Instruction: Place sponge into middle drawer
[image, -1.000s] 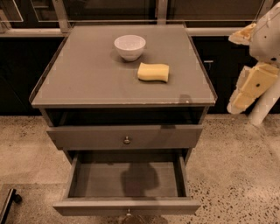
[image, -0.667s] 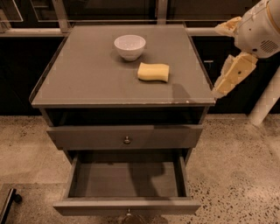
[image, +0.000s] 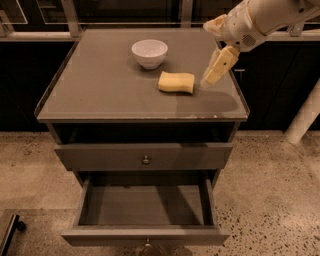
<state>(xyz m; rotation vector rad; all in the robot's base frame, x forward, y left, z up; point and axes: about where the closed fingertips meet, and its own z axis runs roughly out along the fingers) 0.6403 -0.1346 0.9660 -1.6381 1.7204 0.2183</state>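
Note:
The pale-yellow sponge (image: 176, 82) lies flat on the grey cabinet top (image: 110, 90), right of centre. My gripper (image: 211, 54) comes in from the upper right and hangs just right of the sponge, a little above the top, open and empty. Its lower finger (image: 220, 65) points down toward the sponge's right end without touching it. The middle drawer (image: 145, 236), the lower of the two, is pulled out toward the camera, and nothing shows on its grey floor. Its knob shows at the bottom edge.
A white bowl (image: 149, 52) stands on the cabinet top behind and left of the sponge. The upper drawer (image: 145, 157) with its round knob is shut. A white post (image: 305, 120) stands at the right on the speckled floor.
My arm has swung left from beside the cabinet to over its top, bringing the gripper next to the sponge. The sponge, the bowl and the drawers have not moved.

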